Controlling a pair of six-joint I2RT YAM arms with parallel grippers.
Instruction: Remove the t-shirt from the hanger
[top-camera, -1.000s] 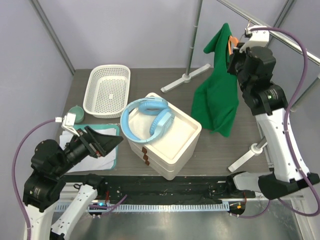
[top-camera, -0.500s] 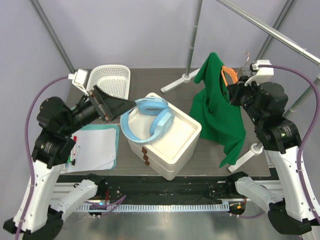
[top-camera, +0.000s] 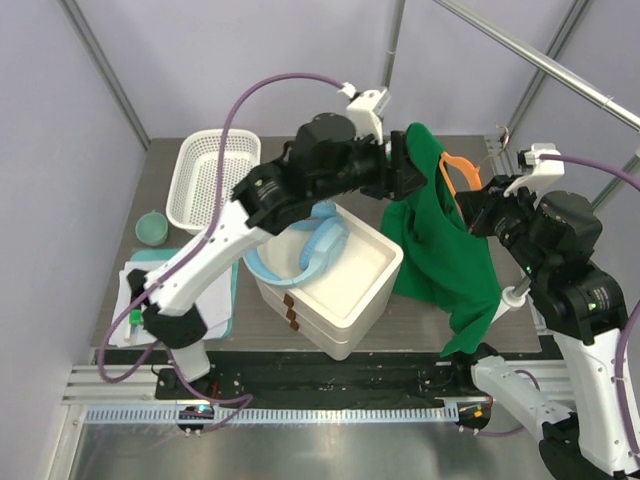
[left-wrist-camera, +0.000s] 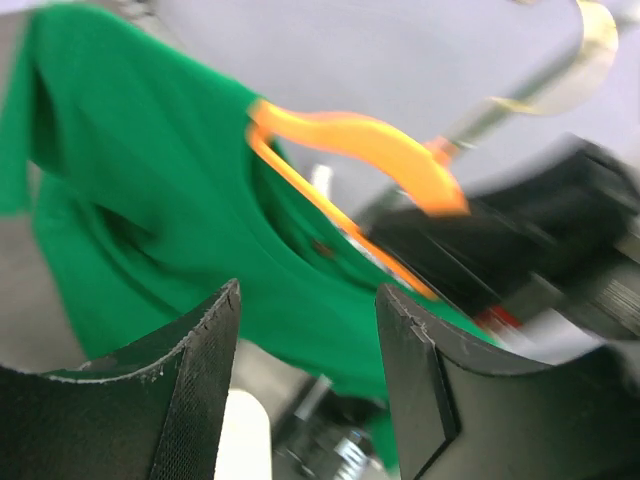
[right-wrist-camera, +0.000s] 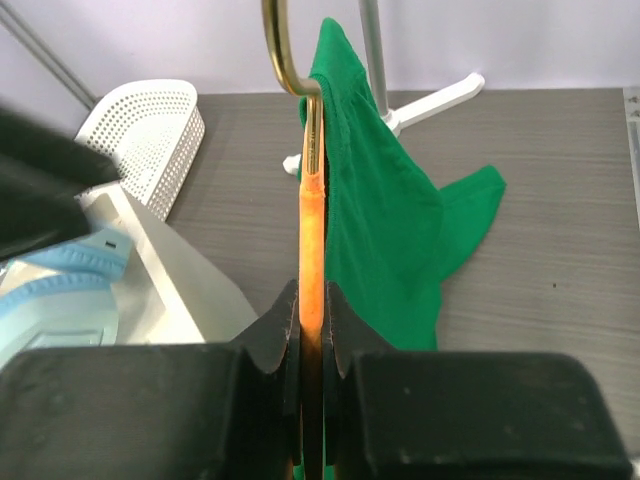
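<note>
Green t-shirt (top-camera: 440, 240) beside outstretched left gripper (top-camera: 408, 168).

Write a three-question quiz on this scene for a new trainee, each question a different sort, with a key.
1. True or false: the right gripper is shut on the hanger.
2. Pick one: the left gripper has its jaws A) apart, close to the t-shirt; B) shut on the hanger; C) shut on the t-shirt.
3. Fill in: the headphones lie in the white ___.

Key: 1 true. 2 A. 3 box.
</note>
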